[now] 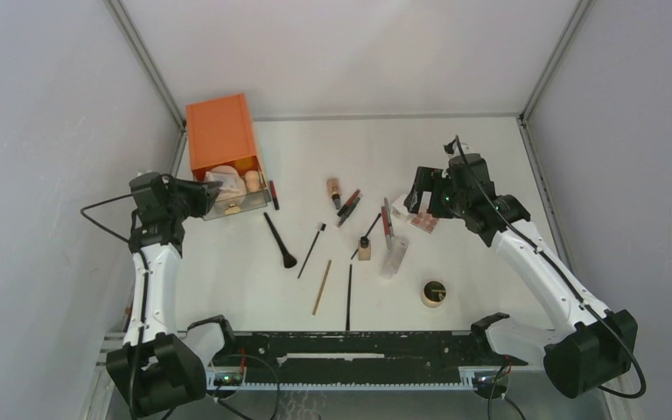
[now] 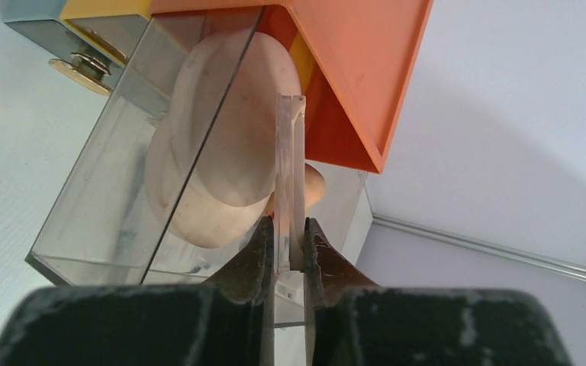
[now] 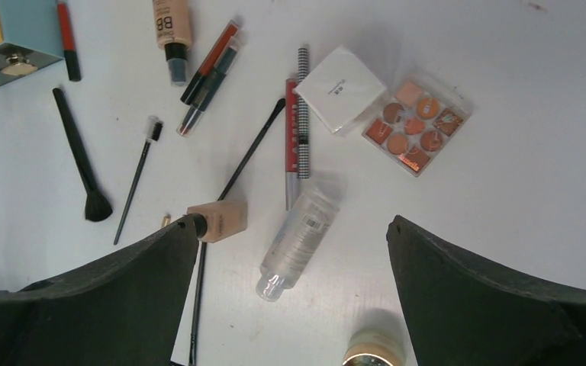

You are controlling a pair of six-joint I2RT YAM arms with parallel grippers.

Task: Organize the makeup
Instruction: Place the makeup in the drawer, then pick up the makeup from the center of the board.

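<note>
Slippage is my first worry on the left. My left gripper [image 2: 288, 245] is clamped on a thin, flat, clear case over the clear drawer [image 2: 107, 206]. The drawer stands pulled out of the orange box [image 2: 351, 69], with tan rounded pieces [image 2: 229, 145] lying inside. The pads [image 2: 253, 259] cover only a narrow strip of slick plastic. A knock against the drawer could twist the case free or push the light box across the table [image 1: 455, 140].

On the right, my right gripper [image 3: 290, 229] hangs with its fingers [image 3: 122, 290] spread wide and nothing between them, above the loose makeup scattered mid-table. The reddish-pan palette [image 3: 418, 124] lies flat, just beside a white packet [image 3: 341, 88]. Coming down on it, I could shove the packet or fail to get under the palette's low edge. The clear bottle [image 3: 297, 240] lies on its side and would likely roll if brushed.
</note>
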